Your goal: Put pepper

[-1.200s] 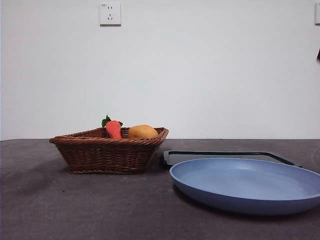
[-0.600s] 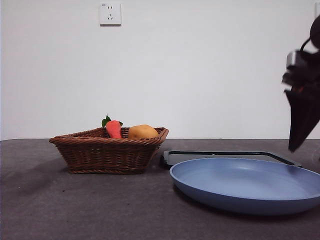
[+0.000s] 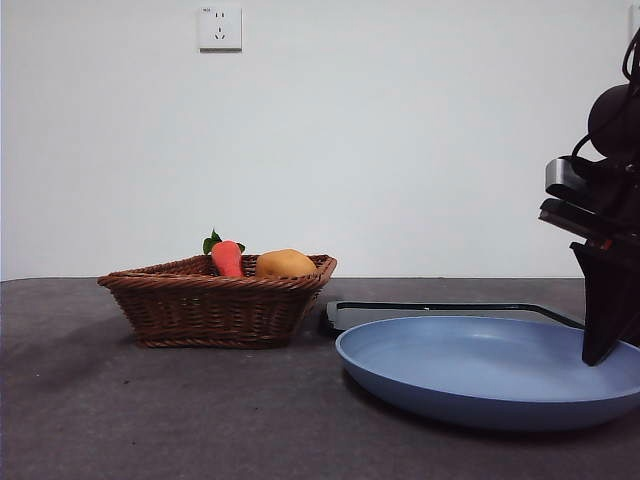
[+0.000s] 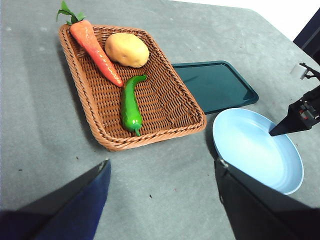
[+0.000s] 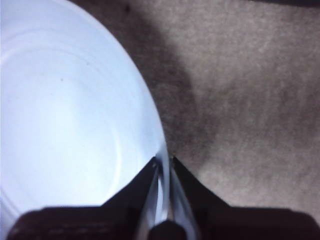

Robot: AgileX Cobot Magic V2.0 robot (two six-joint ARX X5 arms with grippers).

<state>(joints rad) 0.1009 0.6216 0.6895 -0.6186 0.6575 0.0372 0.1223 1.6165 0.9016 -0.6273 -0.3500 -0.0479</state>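
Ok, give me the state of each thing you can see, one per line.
pepper: lying in the basket, untouched
basket: holds pepper, carrot, potato
blue plate: empty, rim between the right gripper's jaws
green tray: empty
right gripper: shut on plate rim
left gripper: open, holding nothing

pepper (image 4: 130, 104) in basket (image 4: 79, 78), beside carrot (image 4: 93, 44) | plate (image 3: 480, 372) right of basket | tray (image 4: 214, 84) behind plate

I see a brown wicker basket (image 4: 107, 142) on the grey table (image 4: 165, 190), with a carrot (image 4: 95, 47) and a potato (image 4: 127, 49) inside. A dark green tray (image 4: 215, 85) lies beside it, and a light blue plate (image 4: 257, 150) lies near the tray.
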